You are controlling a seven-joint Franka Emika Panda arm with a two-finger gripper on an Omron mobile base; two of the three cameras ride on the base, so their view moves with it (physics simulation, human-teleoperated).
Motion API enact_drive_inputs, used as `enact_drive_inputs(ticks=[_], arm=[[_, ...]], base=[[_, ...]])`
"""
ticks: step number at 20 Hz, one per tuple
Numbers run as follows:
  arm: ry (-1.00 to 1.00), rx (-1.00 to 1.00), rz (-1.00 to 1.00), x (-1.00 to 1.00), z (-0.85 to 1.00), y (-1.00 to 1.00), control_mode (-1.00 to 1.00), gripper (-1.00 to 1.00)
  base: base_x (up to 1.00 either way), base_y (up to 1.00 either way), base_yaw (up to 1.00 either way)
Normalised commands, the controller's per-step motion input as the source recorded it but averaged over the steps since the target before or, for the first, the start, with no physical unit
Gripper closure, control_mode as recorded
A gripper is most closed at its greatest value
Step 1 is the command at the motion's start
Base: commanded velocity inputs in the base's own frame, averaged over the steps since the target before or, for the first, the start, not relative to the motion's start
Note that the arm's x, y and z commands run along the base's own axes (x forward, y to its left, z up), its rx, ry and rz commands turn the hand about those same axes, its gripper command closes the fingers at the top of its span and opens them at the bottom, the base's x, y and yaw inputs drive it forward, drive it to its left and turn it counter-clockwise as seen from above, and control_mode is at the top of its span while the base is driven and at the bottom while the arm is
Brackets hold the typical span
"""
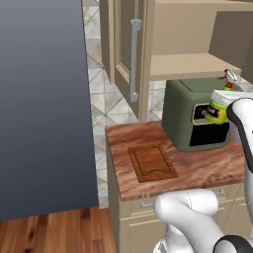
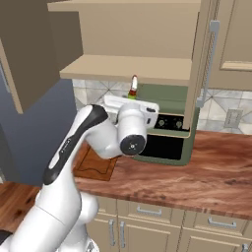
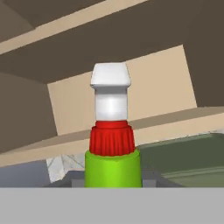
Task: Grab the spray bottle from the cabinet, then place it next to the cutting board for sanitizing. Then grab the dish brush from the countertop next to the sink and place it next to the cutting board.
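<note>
Spray bottle point(image 1: 217, 109), upright and clamped in the gripper point(image 1: 213, 112), hangs before the green oven point(image 1: 190, 118), with the cutting board point(image 1: 152, 163) lower left on the countertop point(image 1: 207, 165).

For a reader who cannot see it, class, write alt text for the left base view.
A white robot arm's tool holds a small green spray bottle in the air in front of an olive-green countertop oven, below an open cabinet shelf. A wooden cutting board lies on the reddish-brown countertop left of the oven.
</note>
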Motion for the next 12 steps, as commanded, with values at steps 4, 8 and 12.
enact_drive_inputs(ticks=[4, 8, 12], arm=[[0.0, 0.0, 0.36, 0.29, -0.59, 0.02, -1.0, 1.0], [-0.05, 0.0, 0.37, 0.07, -0.71, 0.26, -1.0, 1.0], [-0.3, -0.02, 0.3, 0.0, -0.9, 0.25, -1.0, 1.0]], base=[[0.0, 0.0, 0.0], [0.0, 0.0, 0.0], [0.0, 0.0, 0.0]])
